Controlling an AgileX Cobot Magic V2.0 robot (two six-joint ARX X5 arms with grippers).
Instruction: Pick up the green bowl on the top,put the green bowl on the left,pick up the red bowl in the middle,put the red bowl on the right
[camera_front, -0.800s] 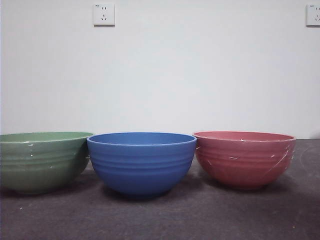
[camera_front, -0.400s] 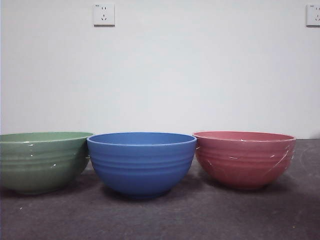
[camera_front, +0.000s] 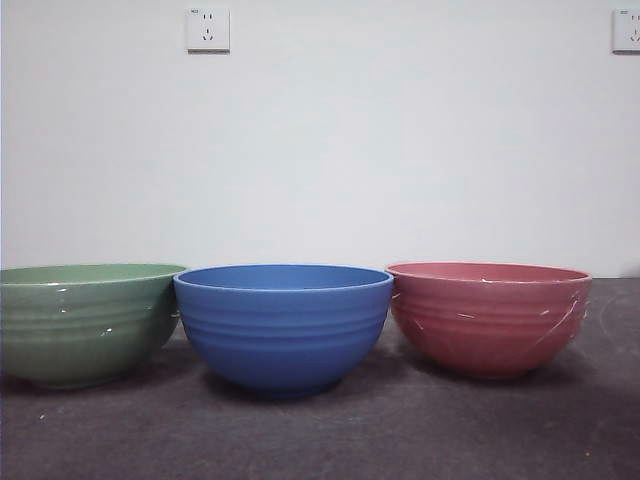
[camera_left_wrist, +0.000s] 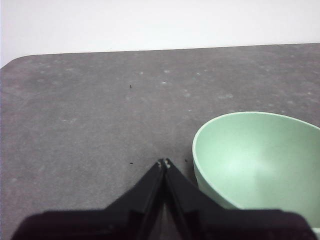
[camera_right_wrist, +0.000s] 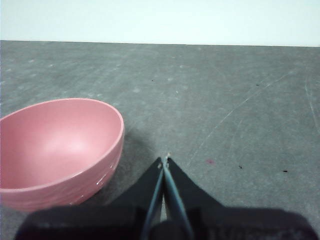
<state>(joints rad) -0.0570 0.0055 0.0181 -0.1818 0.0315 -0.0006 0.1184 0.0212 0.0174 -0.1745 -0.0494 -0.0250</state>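
Both arms hang back: the left end effector (camera_left_wrist: 164, 163), jaws closed and empty, beside the green bowl (camera_front: 85, 322) at left; the right end effector (camera_right_wrist: 164, 161), likewise closed, beside the red bowl (camera_front: 488, 317) at right. A blue bowl (camera_front: 283, 325) sits between, almost touching the green. Both placements look complete; best simply to keep clear, with open surface (camera_front: 320, 435) on the near side.
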